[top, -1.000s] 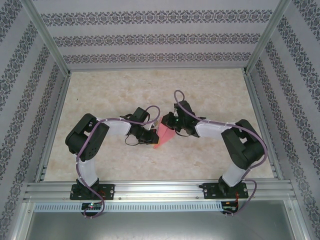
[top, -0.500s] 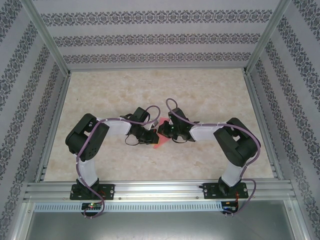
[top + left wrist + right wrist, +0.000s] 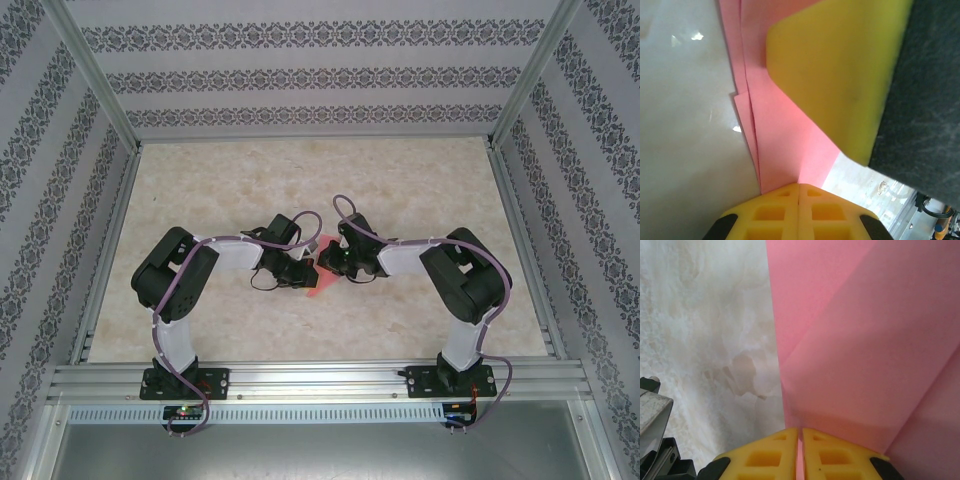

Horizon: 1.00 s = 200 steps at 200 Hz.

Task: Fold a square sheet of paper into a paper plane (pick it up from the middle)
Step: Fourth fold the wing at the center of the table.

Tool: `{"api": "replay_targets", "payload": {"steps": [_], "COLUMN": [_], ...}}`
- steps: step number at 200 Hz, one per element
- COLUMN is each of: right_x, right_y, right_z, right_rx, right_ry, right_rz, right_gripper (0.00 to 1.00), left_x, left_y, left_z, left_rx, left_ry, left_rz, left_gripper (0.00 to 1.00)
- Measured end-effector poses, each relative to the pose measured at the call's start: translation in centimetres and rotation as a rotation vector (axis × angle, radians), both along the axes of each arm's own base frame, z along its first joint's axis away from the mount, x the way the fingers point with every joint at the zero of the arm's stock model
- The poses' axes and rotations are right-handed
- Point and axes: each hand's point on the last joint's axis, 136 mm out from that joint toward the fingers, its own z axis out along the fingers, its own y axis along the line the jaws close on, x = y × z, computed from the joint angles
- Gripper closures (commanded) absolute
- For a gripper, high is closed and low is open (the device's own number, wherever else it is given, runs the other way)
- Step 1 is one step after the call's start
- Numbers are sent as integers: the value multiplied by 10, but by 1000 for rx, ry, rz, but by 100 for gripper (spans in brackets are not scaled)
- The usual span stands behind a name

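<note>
Your left claw (image 3: 799, 187) is clamped on the paper plane (image 3: 318, 288), and your right claw is slightly open over it. It sits mid-frame over the table (image 3: 420, 180), long axis upper-right to lower-left, nose hidden.

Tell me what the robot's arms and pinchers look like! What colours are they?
Both the left arm and the right arm have chunky black joints with smooth white tubes between them. A purple cable loops along each one. The left gripper and the right gripper have bright yellow fingers with little square pockets moulded in.
</note>
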Motion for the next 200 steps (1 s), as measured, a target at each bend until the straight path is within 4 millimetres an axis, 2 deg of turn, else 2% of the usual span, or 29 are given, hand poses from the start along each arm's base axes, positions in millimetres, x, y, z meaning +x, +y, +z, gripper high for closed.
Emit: {"api": "replay_targets", "payload": {"steps": [28,94,151,200], "right_x": [7,38,50,86], "right_y": [-3,-25,-31,-61], "right_z": [0,1,2,4], "right_rx": [19,19,77,15], "right_ry": [8,-8,31,-24], "right_rz": [4,-34,-24,-105], "right_gripper": [86,85,83,83], "left_x": [0,0,0,0], "left_y": [0,0,-1,-1], "left_z": [0,-1,0,0], "left_rx": [1,1,-2,-3], "left_ry": [-1,-4,-14,-16], "left_rz": [-2,-5,-12,-15], "left_gripper": [100,100,100,100]}}
